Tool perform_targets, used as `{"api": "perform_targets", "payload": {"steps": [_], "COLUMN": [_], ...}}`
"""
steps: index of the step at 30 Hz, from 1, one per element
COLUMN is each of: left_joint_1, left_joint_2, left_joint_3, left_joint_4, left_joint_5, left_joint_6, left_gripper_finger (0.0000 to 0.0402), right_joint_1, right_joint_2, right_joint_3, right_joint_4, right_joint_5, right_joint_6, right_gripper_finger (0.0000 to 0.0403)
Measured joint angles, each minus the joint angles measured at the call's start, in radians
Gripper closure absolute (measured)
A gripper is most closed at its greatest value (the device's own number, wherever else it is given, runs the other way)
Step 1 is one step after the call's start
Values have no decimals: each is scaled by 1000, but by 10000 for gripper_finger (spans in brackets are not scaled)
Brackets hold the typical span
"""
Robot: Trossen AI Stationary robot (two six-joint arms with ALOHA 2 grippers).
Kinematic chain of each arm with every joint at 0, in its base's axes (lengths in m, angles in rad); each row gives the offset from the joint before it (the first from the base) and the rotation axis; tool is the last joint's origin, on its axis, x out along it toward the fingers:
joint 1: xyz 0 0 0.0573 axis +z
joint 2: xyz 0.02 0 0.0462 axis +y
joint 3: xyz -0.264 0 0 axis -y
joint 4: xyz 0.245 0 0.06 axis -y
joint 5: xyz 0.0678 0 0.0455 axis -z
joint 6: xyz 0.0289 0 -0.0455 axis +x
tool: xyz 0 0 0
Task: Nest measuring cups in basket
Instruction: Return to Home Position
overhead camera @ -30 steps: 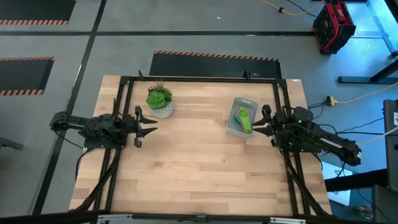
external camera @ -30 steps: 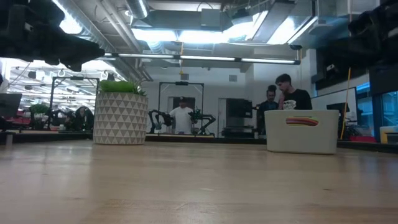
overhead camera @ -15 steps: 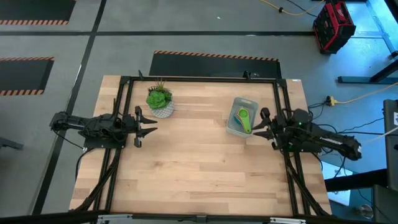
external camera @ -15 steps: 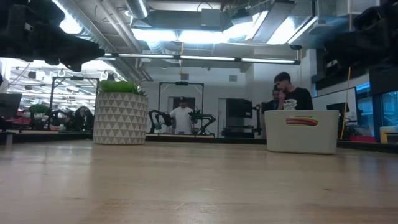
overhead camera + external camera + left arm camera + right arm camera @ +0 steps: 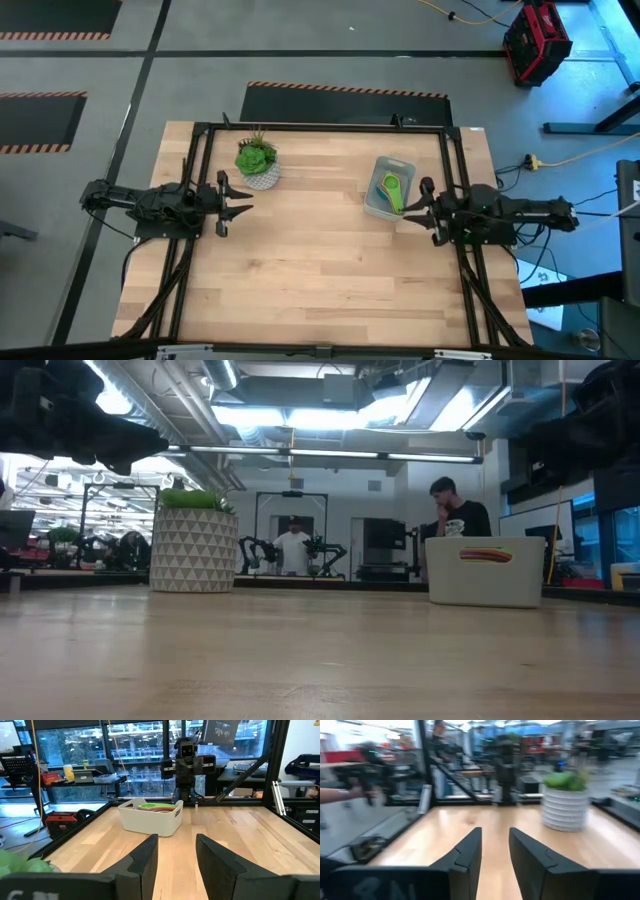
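Note:
The pale basket (image 5: 383,165) rests on its bottom at the table's right side. Measuring cups lie stacked inside it, a green cup (image 5: 392,192) on top. In the left wrist view their green and red rims (image 5: 153,807) show above the basket (image 5: 150,822). The low view shows them as a coloured band (image 5: 485,555) through the basket's wall. My left gripper (image 5: 247,209) hovers open at the table's left, pointing level at the basket. My right gripper (image 5: 405,213) hovers open just beside the basket's near right corner, pointing toward the table's left. Both hold nothing (image 5: 176,851) (image 5: 495,851).
A white patterned pot with a green plant (image 5: 258,163) stands at the far left, close to my left gripper; it also shows in the right wrist view (image 5: 566,805). A black frame (image 5: 320,128) runs around the table. People stand in the room beyond.
My right arm has swung about its base, so its gripper has turned from slanting toward the basket to pointing straight toward the table's left edge, shifting slightly toward the near edge. Its fingers keep the same gap. The basket and cups have kept still.

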Motion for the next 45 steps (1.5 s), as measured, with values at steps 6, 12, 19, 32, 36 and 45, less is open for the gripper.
{"api": "perform_targets", "payload": {"steps": [6,12,19,32,36,45], "left_joint_1": [0,0,0,0,1,1], "left_joint_2": [0,0,0,0,0,0], "left_joint_3": [0,0,0,0,0,0], "left_joint_4": [0,0,0,6,11,11], "left_joint_5": [0,-1,-2,-82,-140,-146], "left_joint_6": [0,2,7,57,55,85], "left_gripper_finger": [276,276,276,276,276,276], "right_joint_1": [30,29,29,29,28,28], "right_joint_2": [4,4,4,4,4,4], "right_joint_3": [0,0,0,0,0,0], "right_joint_4": [-14,-13,-12,-11,-11,-11], "right_joint_5": [110,110,108,108,107,107], "right_joint_6": [-72,-69,-105,-105,-106,-105], "right_gripper_finger": [301,301,301,301,301,301]}}
